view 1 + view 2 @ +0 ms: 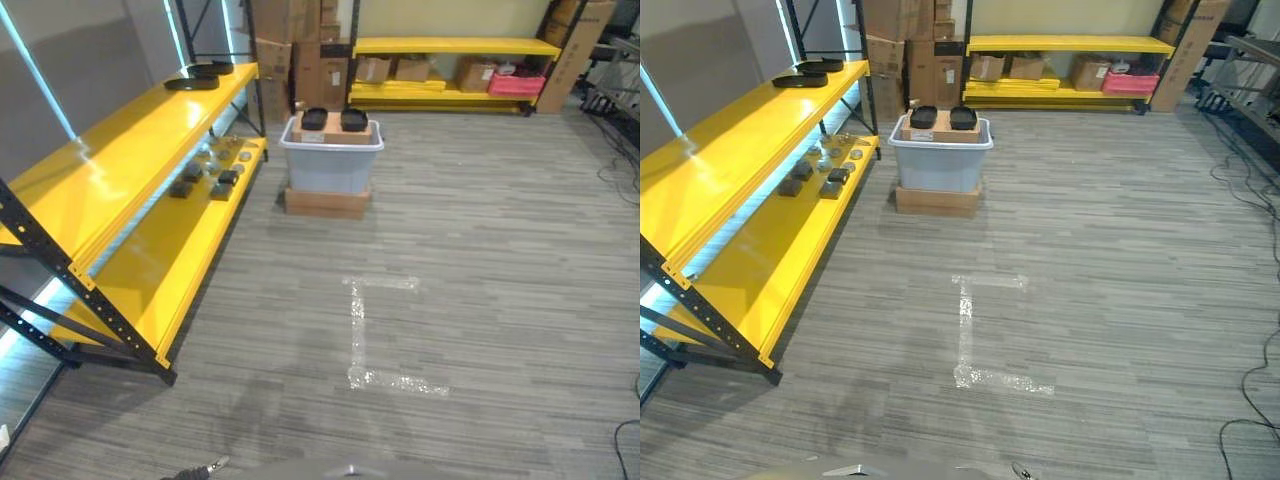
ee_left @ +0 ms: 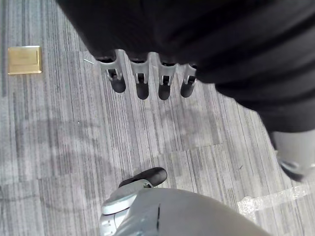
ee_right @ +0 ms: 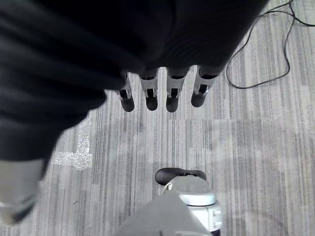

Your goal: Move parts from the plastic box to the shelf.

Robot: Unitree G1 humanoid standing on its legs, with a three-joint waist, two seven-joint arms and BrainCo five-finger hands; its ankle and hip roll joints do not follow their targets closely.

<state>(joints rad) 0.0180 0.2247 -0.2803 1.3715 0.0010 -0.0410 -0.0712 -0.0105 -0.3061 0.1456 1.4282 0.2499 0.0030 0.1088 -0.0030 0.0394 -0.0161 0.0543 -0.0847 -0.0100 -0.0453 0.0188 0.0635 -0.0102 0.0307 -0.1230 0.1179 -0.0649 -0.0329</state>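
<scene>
A grey plastic box (image 1: 331, 160) stands on a flat cardboard box (image 1: 327, 202) in the middle distance. Across its top lies a brown cardboard sheet with two black parts (image 1: 333, 119). To the left runs the long yellow shelf (image 1: 130, 140); several small dark and silver parts (image 1: 212, 172) lie on its lower level and two black trays (image 1: 200, 77) on its top level. My left hand (image 2: 141, 86) hangs over the floor, fingers relaxed and empty. My right hand (image 3: 172, 96) hangs the same way over the carpet, holding nothing.
A second yellow shelf (image 1: 455, 47) at the back holds cardboard boxes and a red crate (image 1: 516, 83). Stacked cartons (image 1: 300, 50) stand behind the plastic box. Silver tape (image 1: 358, 330) marks the grey floor ahead. A brass floor plate (image 2: 23, 60) lies near my left hand.
</scene>
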